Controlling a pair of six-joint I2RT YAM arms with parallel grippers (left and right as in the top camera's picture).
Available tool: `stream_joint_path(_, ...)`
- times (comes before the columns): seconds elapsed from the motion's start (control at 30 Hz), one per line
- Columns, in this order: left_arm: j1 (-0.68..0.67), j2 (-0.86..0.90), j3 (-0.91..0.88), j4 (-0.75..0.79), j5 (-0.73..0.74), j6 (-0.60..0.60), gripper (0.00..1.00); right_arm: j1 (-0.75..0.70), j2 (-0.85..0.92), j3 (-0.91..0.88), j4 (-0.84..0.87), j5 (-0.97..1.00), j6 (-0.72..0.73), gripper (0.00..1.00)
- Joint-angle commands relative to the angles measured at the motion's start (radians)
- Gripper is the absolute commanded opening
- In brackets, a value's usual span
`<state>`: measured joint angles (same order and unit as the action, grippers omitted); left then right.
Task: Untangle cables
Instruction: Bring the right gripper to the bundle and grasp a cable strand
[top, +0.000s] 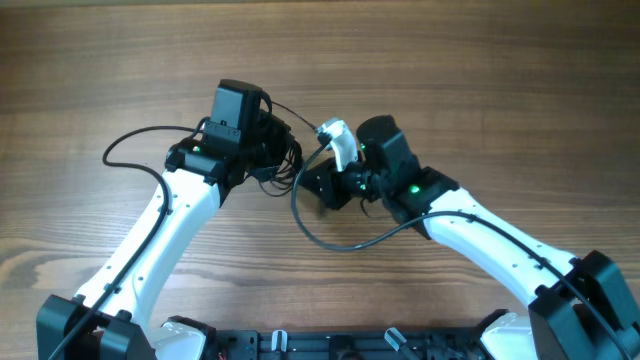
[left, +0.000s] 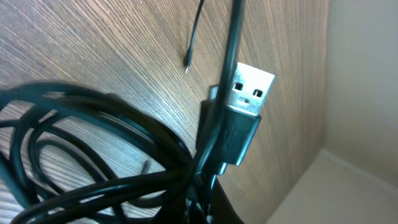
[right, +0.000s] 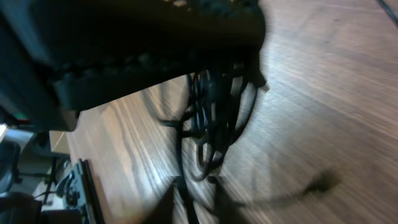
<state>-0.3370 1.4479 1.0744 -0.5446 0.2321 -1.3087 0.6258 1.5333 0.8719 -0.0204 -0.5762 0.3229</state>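
A tangle of black cables hangs above the middle of the table, and my left gripper is shut on it. In the left wrist view the bundle loops to the left, and a black USB plug with a silver end sticks up beside my jaws. My right gripper sits just right of the tangle. A black cable runs between its nearly closed fingers. A white cable end is up by the right wrist. The right wrist view is blurred.
One black cable loops out to the left across the wooden table. Another curves below the right gripper towards the right arm. A thin loose cable tip lies on the wood beyond the plug.
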Motion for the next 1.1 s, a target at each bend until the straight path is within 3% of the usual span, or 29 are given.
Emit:
stream_joint_path(0.0,0.035,-0.019,0.011,0.014,0.041,-0.102,0.04,0.064,0.008,0.003,-0.008,-0.046,-0.009,0.04)
stream_joint_path(0.17,0.108,-0.019,0.011,0.066,0.16,-0.228,0.04,0.161,0.008,0.003,-0.09,0.107,-0.005,0.05)
stream_joint_path(0.47,0.153,-0.019,0.011,0.082,0.374,-0.427,0.11,0.179,0.029,0.003,-0.103,0.26,0.104,0.04)
stream_joint_path(0.57,0.15,-0.019,0.011,0.077,0.373,-0.304,0.04,0.177,0.016,0.003,-0.082,0.225,0.116,0.04)
stream_joint_path(0.7,0.143,-0.019,0.01,0.063,0.373,-0.146,0.04,0.177,-0.027,0.003,-0.034,0.171,0.131,0.04)
stream_joint_path(0.9,0.143,-0.019,0.01,0.038,0.37,-0.088,0.04,0.164,-0.098,0.003,0.022,0.177,0.161,0.04)
stream_joint_path(1.07,0.133,-0.019,0.01,0.009,0.388,-0.085,0.04,0.109,-0.11,0.003,0.064,0.26,0.343,0.04)
